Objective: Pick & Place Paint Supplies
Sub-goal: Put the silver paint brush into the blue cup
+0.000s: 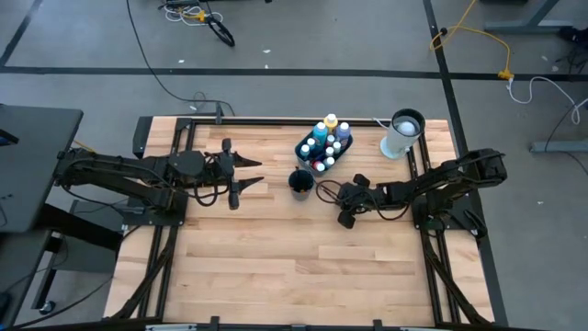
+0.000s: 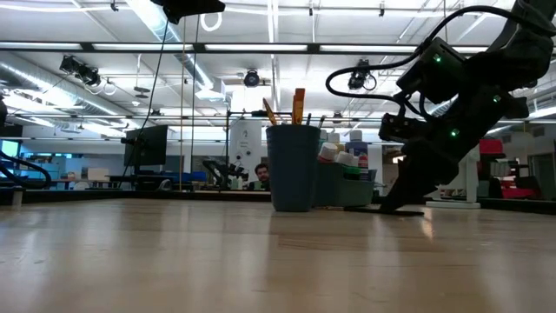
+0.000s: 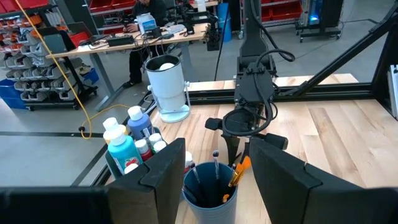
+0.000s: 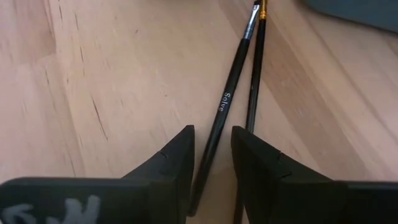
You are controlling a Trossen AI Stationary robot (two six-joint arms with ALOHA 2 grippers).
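**Op:** Two brushes under my right gripper (image 4: pixel 210 163) right now, and that's the headache. The fingers (image 4: pixel 171 163) are only partly apart, down near the table (image 1: pixel 276 267), with the black brush (image 4: pixel 222 109) lying in the gap between them. It isn't pinched yet as far as I can tell. The second brush (image 4: pixel 255 74), the one with the gold band, lies right alongside the first, nearly touching it, and runs past the outside of one finger.

**Helper:** So close on just the black one?

**Op:** That's my plan. I'd keep the gap centred on that handle and lined across it, and close slow so the neighbour doesn't get dragged or wedged in. Thin handle flat on wood, so I reckon the fingertips have to sit almost on the table or they'll skate over it.

**Helper:** Where does it go after?

**Op:** Probably the dark cup (image 1: pixel 300 181), just beside the gripper, which already has brushes standing in it. The paint bottles (image 1: pixel 323 142) sit in the tray (image 1: pixel 304 148) behind the cup. I'd lift straight up first, then tip the brush upright.

**Helper:** Left arm?

**Op:** The left gripper (image 1: pixel 241 174) is parked open on the other side of the cup, holding nothing.
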